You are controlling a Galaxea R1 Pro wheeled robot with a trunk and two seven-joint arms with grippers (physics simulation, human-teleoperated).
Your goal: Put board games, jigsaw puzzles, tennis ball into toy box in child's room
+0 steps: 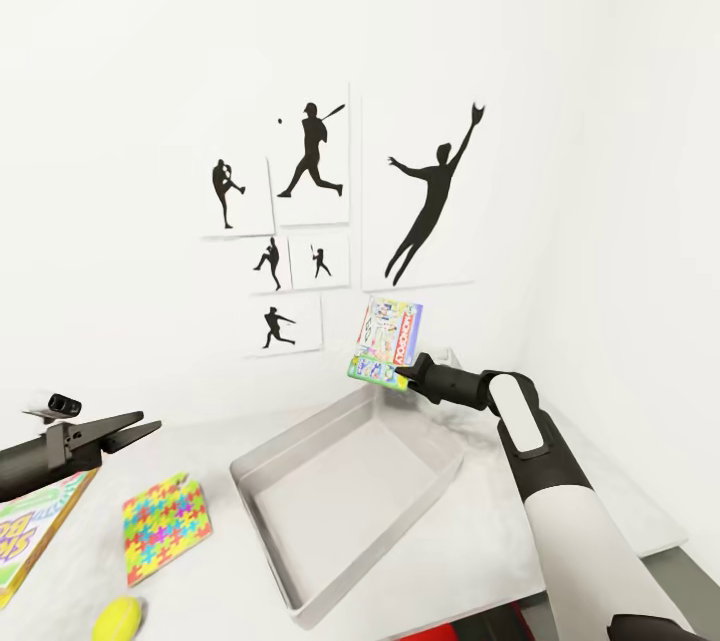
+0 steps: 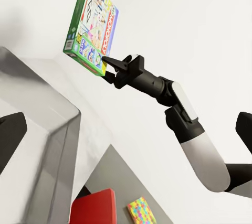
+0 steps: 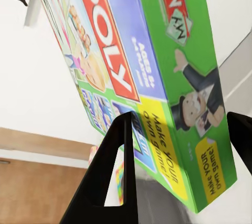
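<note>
Green-edged Monopoly box (image 1: 389, 342) pinched in right gripper (image 1: 402, 377) above toy box (image 1: 300, 506); left gripper (image 1: 150, 424) open, w/ nothing held.

Bright, even light — sharp renders, faint soft shadows.

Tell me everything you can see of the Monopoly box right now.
The Monopoly box is a flat printed carton with a white and blue face, red lettering and green edges. It stands nearly upright in the air above the far end of the grey toy box, touching nothing but the right gripper, whose jaws pinch its lower edge.
</note>
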